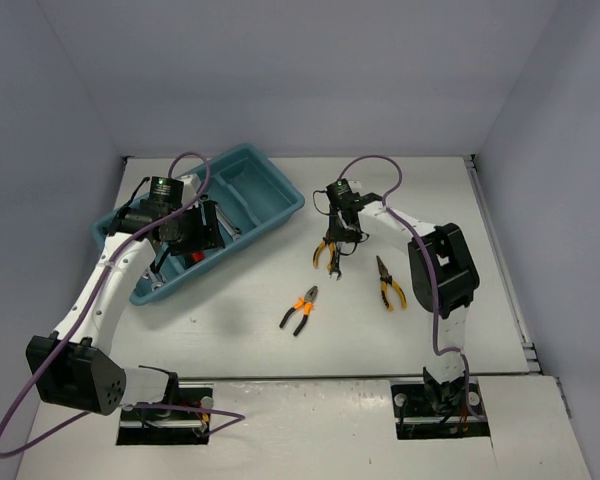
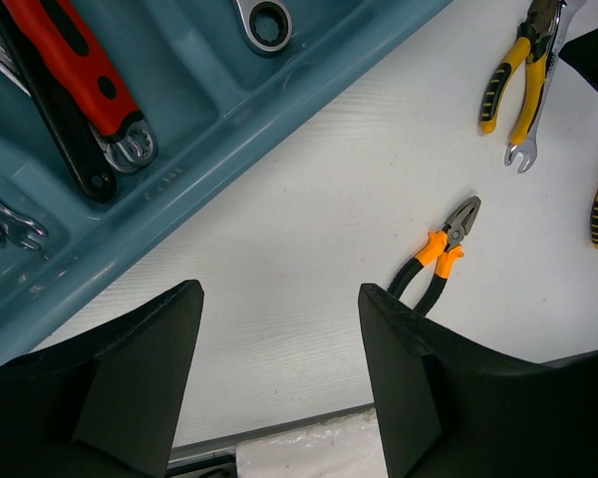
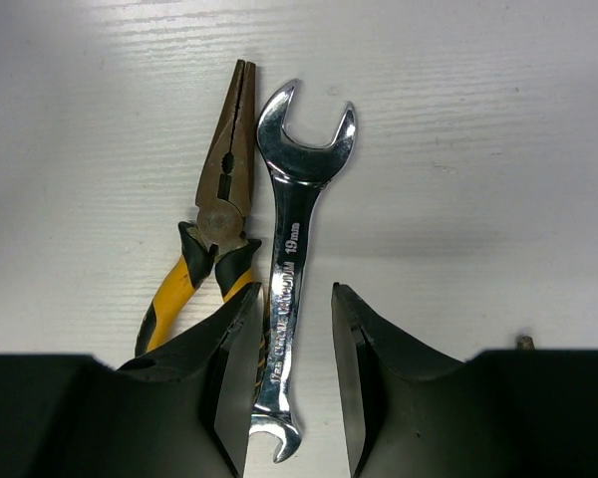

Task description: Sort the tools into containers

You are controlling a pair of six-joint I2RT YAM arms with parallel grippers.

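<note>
The silver double open-ended wrench lies flat on the white table, well to the right of the teal tray. Its larger jaw points away from the wrist camera and its shank runs back between the fingers of the right gripper. It is bright, polished and thin, with a size stamp along the shank, and it probably offers only narrow, slick edges to pinch. Just beside it, almost touching, lie long-nose pliers with yellow-and-black handles, one of which runs in under the nearer finger. The step in hand looks like the pick-up of this wrench. The right gripper is down at the table with its jaws narrowed to a slot around the shank; one finger sits close against it and a sliver of table shows on the other side, so nothing is gripped yet. The next move calls for closing squarely on the shank without catching the pliers' handle, then lifting and carrying the wrench across to a compartment. The left gripper hangs above the table beside the tray's rim, fingers wide apart and empty. In the tray beside it lie a red-handled adjustable wrench and several silver ones. Orange-handled pliers and a yellow-handled pair wait on the table.
</note>
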